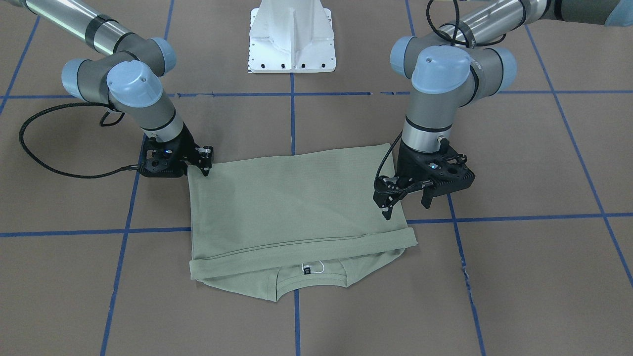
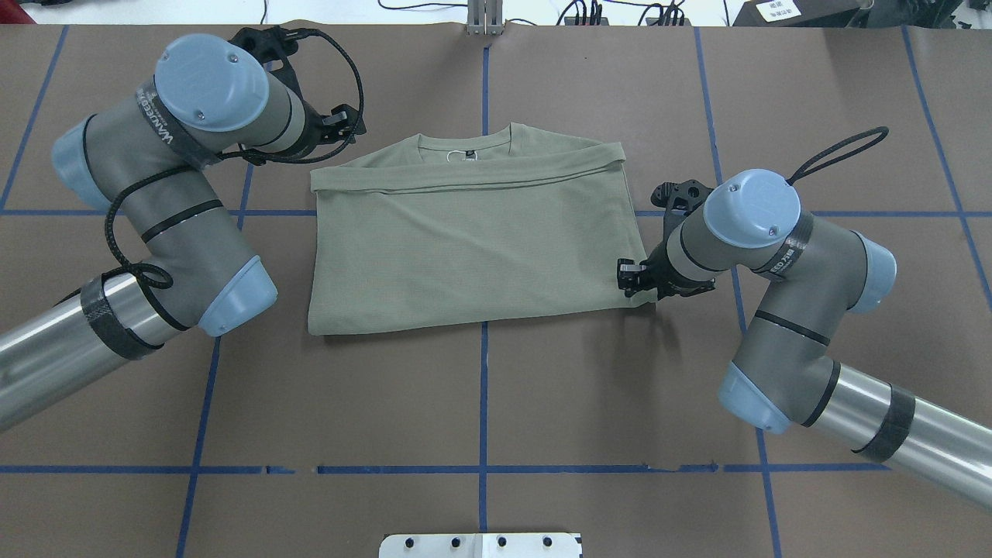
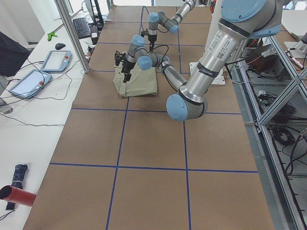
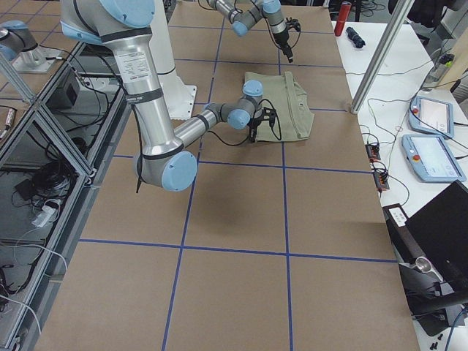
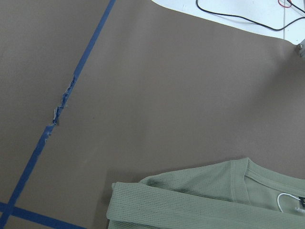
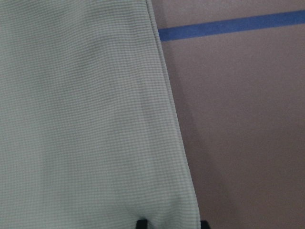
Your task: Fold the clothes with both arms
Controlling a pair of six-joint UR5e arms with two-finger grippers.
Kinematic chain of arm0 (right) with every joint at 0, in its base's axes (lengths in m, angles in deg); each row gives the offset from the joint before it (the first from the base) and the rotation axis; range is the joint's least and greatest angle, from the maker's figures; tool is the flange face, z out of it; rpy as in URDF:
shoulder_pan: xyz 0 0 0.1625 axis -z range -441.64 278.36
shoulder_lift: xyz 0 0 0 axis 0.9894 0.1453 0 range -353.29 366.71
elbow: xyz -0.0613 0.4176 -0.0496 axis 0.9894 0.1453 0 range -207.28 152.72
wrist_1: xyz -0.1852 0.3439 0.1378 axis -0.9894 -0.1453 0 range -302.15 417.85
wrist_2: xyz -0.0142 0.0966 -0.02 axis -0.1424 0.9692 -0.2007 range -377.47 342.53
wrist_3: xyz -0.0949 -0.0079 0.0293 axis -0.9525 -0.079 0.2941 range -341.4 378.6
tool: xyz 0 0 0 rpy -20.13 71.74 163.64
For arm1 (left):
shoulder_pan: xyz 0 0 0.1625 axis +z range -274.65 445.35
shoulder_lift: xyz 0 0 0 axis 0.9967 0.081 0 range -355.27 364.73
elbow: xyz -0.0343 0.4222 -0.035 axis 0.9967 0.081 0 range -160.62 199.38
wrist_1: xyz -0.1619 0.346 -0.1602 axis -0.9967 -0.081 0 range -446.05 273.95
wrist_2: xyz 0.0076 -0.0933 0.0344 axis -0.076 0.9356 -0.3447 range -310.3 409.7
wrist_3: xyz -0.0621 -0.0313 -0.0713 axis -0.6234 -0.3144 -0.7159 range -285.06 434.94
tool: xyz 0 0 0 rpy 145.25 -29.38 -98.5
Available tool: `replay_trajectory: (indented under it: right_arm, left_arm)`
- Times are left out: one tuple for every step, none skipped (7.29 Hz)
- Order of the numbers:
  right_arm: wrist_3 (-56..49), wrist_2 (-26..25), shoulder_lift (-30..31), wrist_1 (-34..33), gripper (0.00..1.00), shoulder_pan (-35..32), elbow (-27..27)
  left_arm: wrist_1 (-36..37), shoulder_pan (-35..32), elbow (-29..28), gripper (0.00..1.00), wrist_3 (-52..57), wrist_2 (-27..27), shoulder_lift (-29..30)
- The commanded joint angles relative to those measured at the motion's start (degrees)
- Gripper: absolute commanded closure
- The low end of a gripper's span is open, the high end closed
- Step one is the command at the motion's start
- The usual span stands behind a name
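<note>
Sage shirt (image 2: 465, 248): folded to a flat rectangle, mid-table, across the centre tape line, betw. both grippers.
Axis: long side runs left-right. Collar (image 2: 465, 143) is at the far edge, pointing away from the base (image 1: 292, 39). Black tag (image 1: 306, 270) w/ white loop sits in the collar, and a turned-over band lies just near of it.
L gripper (image 1: 406, 205): fingers spread, above the shirt's left edge toward the far corner. One tip is over cloth, the other past the edge; holds nothing.
R gripper (image 1: 205, 170): low at the near-right corner. Fingertips (image 6: 141, 223) are apart, w/ the shirt's edge lying flat betw. them.
Front vs overhead: front shows the L fingers; overhead shows them too, beside the wrist.
L wrist cam: shirt's far-left corner, collar, loop, torn tape (image 5: 59, 109). No fingers in shot.
R wrist cam: knit close up, shirt edge, one tape strip.
Table (image 2: 349, 403): brown sheet w/ blue tape grid.
Room: side views, plus a strip in the overhead and L wrist views. White bench along the far side w/ pendants (image 3: 55, 60), keyboard (image 3: 82, 28) and cables; alu frame behind the robot.
</note>
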Motion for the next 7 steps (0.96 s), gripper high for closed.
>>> replay_trajectory:
  right_arm:
    - [0.05, 2.04, 0.07, -0.19, 1.0, -0.16, -0.79]
    - [0.13, 1.96, 0.68, -0.11, 1.0, -0.34, -1.23]
    - [0.14, 1.96, 2.42, -0.19, 1.0, -0.34, -2.63]
    - [0.14, 1.96, 6.18, -0.2, 1.0, -0.16, -6.29]
    - [0.22, 1.96, 11.44, -0.2, 1.0, 1.75, -11.12]
    - [0.31, 1.96, 16.54, -0.2, 1.0, 4.38, -15.86]
    - [1.01, 2.05, 21.29, -0.2, 1.0, 8.15, -19.74]
  left_arm:
    - [0.0, 0.0, 0.12, 0.0, -0.01, 0.04, 0.16]
    - [0.0, 0.44, 0.12, 0.0, -0.01, 0.04, 0.16]
    - [0.0, 0.44, 0.12, 0.0, -0.01, 0.04, 0.25]
    - [0.0, 0.53, 0.12, 0.0, -0.01, 0.04, 0.34]
    - [0.0, 0.53, 0.21, 0.0, -0.01, 0.04, 0.42]
    - [0.0, 0.53, 0.38, 0.0, -0.01, -0.05, 0.34]
    - [0.0, 0.53, 0.47, 0.0, -0.01, -0.05, 0.25]
